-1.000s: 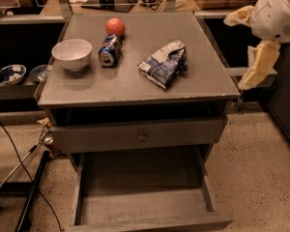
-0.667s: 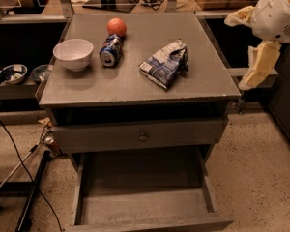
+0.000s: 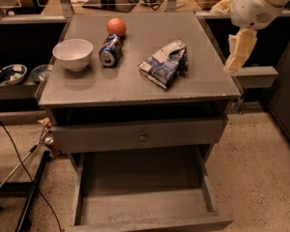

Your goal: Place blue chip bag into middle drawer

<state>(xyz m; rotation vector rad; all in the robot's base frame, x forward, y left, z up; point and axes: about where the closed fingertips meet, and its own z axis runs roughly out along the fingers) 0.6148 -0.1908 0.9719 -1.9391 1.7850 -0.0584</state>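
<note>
Blue chip bag [image 3: 164,64] lies crumpled on the table [image 3: 135,88], right of centre. I judge it light, soft, slippery foil, so I'd pinch a raised crease at its upper end. My gripper [image 3: 236,62] hangs off the table's right edge, and it is open. The middle drawer [image 3: 140,178] stands open below.

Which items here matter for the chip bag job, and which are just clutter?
Job: chip bag on the cabinet; pulled-out drawer, floor bare; end effector beside the cabinet's right edge, apart from the bag.
Clutter: bowl, can, orange ball.
</note>
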